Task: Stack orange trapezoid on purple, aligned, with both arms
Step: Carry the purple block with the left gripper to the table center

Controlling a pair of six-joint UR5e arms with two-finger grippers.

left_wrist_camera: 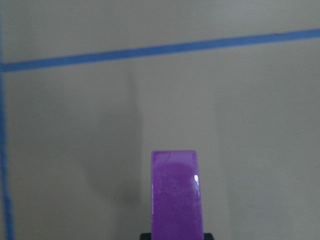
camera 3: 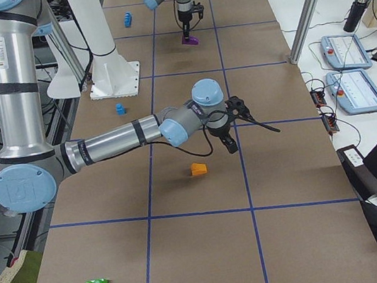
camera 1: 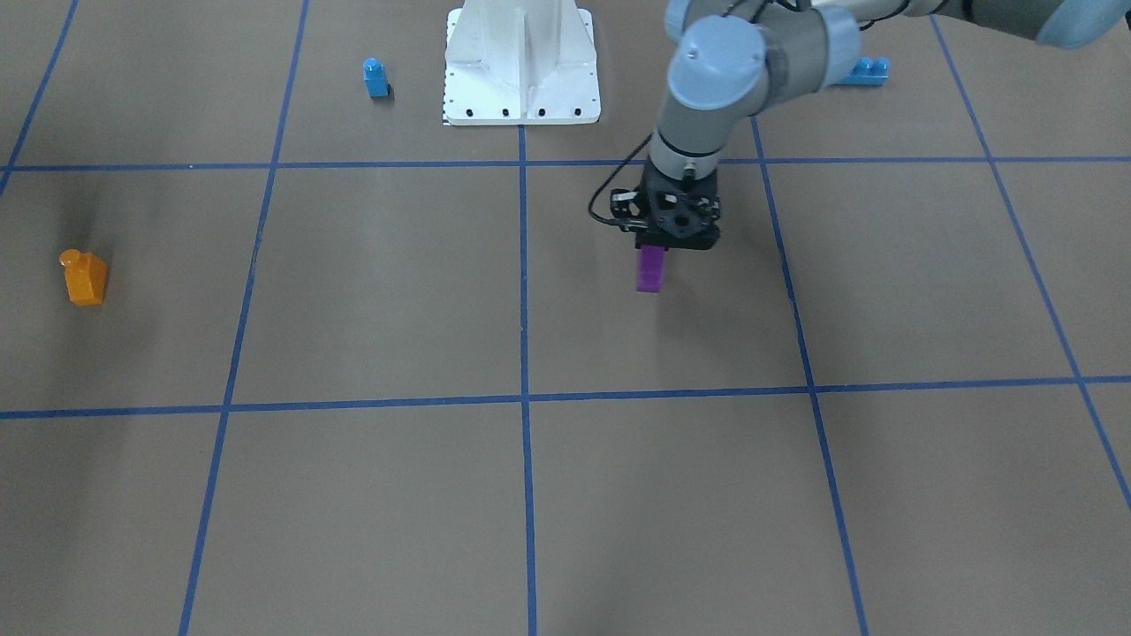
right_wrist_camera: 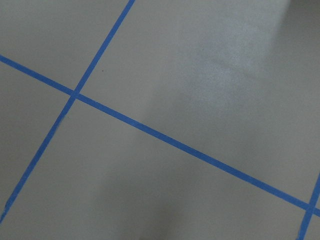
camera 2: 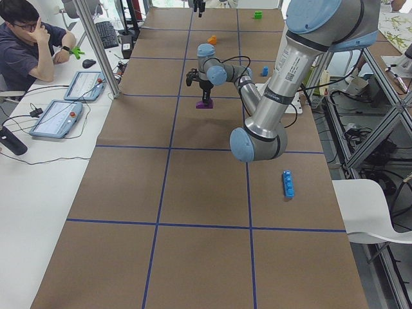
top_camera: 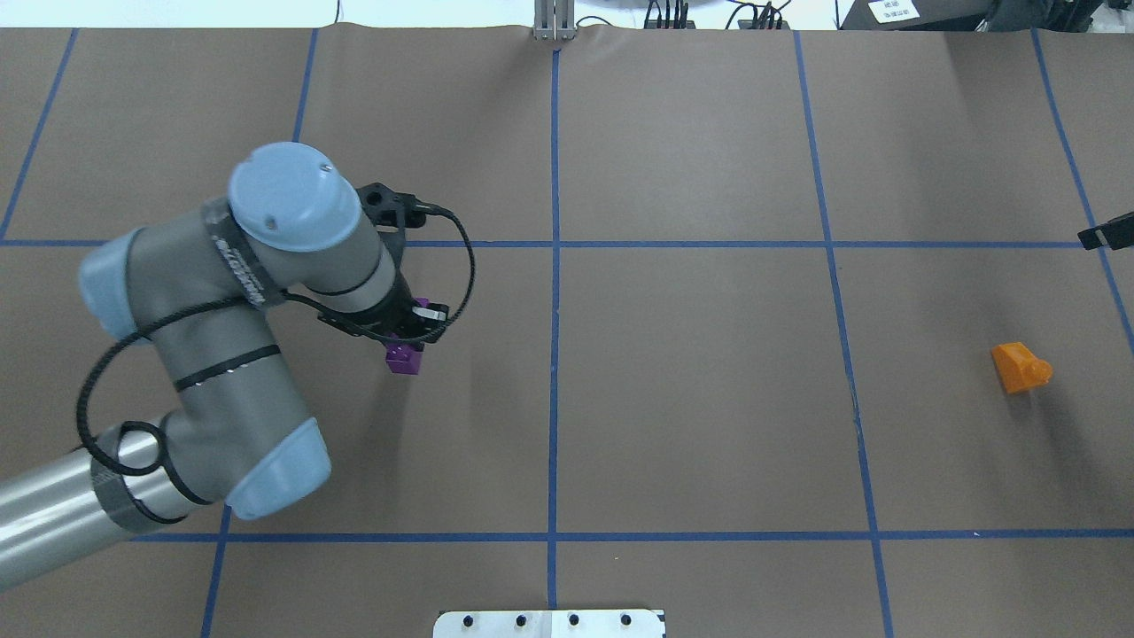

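**Purple block in the left jaws, orange trapezoid alone on the right**

Closest to the robot we see the white pedestal base (camera 1: 521, 66) standing at the edge of the bench (camera 1: 398, 291). A small blue block (camera 1: 375, 77) sits on its right-arm side. A long blue brick (camera 1: 864, 71) sits on its left-arm side, partly hidden behind the left arm (top_camera: 221, 372).

Further out, the left arm bends over the bench with its wrist pointing straight down. The left jaws are closed on the purple (top_camera: 403, 357), which sticks out below them. It hangs over the grid square just to the robot's left of the centre tape line. Its lower end is clear of the bench.

At about the same depth, well apart on the robot's right, the orange trapezoid (top_camera: 1019, 368) sits on the bench with nothing touching it.

A little further out, the right arm (camera 3: 137, 132) stretches low across the bench. The right jaws hang near the orange trapezoid but apart from it. We cannot tell whether they are open or closed, as the right wrist view shows only bench and blue tape (right_wrist_camera: 150, 130).

Beyond the far edge, an operator (camera 2: 29, 45) sits at a white desk.
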